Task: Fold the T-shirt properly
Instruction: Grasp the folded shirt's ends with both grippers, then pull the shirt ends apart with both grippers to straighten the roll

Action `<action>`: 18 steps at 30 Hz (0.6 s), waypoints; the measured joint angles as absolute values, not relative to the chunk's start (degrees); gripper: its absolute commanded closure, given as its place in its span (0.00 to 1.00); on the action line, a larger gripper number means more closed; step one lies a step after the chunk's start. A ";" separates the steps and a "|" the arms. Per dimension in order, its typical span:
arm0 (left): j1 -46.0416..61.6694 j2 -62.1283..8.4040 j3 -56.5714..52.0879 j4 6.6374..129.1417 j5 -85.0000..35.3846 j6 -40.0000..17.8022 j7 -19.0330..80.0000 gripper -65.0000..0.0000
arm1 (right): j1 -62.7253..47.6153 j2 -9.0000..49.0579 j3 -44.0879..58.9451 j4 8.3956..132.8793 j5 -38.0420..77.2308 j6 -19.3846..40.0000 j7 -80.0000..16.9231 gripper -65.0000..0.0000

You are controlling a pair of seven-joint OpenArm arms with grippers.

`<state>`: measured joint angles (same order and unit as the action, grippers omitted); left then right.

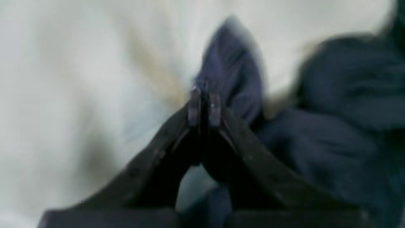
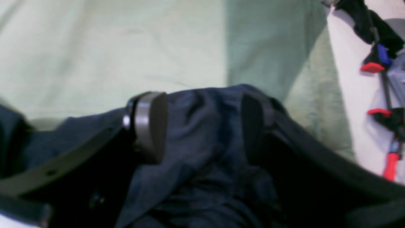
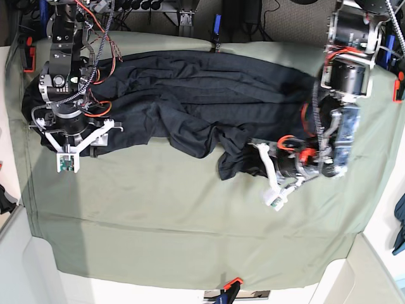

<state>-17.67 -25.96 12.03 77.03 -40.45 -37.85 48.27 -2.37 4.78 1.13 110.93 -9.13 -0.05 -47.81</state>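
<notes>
The dark T-shirt (image 3: 190, 95) lies spread across the far half of the sage-green table cloth (image 3: 158, 209), with a bunched lump at its front middle. My left gripper (image 3: 253, 152) is at that lump. In the blurred left wrist view its jaws (image 1: 204, 104) are pressed together with a fold of the shirt (image 1: 231, 69) at the tips. My right gripper (image 3: 76, 136) is over the shirt's left end. In the right wrist view it (image 2: 202, 123) is open, with bunched shirt fabric (image 2: 205, 152) between the pads (image 2: 152, 123).
Red-handled clamps (image 2: 373, 66) stand beyond the cloth's edge in the right wrist view. An orange clamp (image 3: 231, 283) grips the table's front edge. A blue cloth scrap (image 3: 400, 221) hangs at the right edge. Cables and arm bases line the back.
</notes>
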 measured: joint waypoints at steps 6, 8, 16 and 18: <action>-13.15 -38.09 11.86 94.96 -47.97 -39.38 51.88 1.00 | -2.39 7.51 1.10 110.93 -9.08 -1.32 -47.72 0.44; -8.62 -40.58 11.88 98.19 -47.37 -39.31 53.43 1.00 | -2.42 8.82 1.13 110.96 -9.23 -1.37 -47.68 0.44; 9.43 -41.01 -2.28 104.88 -46.94 -39.51 54.02 1.00 | -2.39 12.67 5.41 108.92 -11.66 -5.15 -45.01 0.44; 12.51 -40.12 -6.94 104.84 -46.81 -39.53 53.67 1.00 | -2.33 13.02 6.61 107.26 -10.76 -5.61 -43.77 0.58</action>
